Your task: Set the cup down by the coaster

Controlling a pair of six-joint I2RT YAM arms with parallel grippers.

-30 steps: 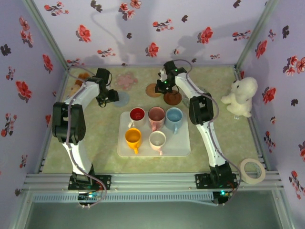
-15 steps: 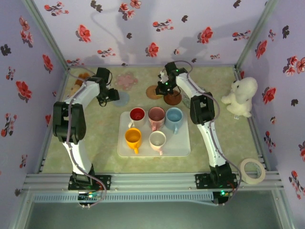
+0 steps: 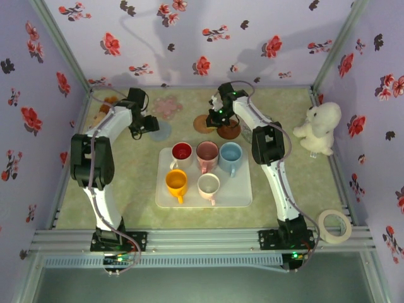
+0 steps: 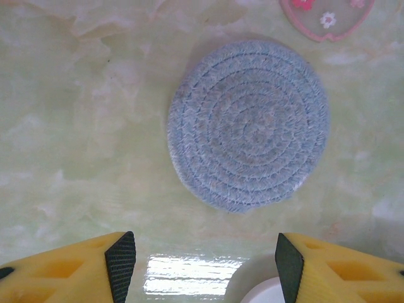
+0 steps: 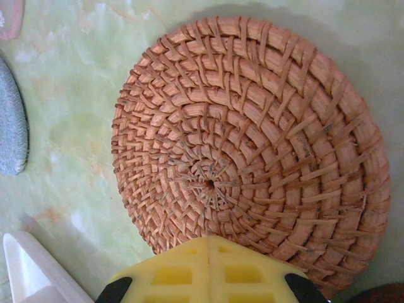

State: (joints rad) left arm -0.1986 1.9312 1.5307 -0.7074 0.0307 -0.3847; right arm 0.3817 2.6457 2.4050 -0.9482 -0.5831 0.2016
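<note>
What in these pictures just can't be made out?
- Right wrist view: whether the right gripper is pinching the woven coaster; the gripper itself covers the rim there.
- Top view: orange shapes at the far left, partly behind the left arm, too small to identify.
- Left wrist view: a white object, cut off by the bottom edge.
</note>
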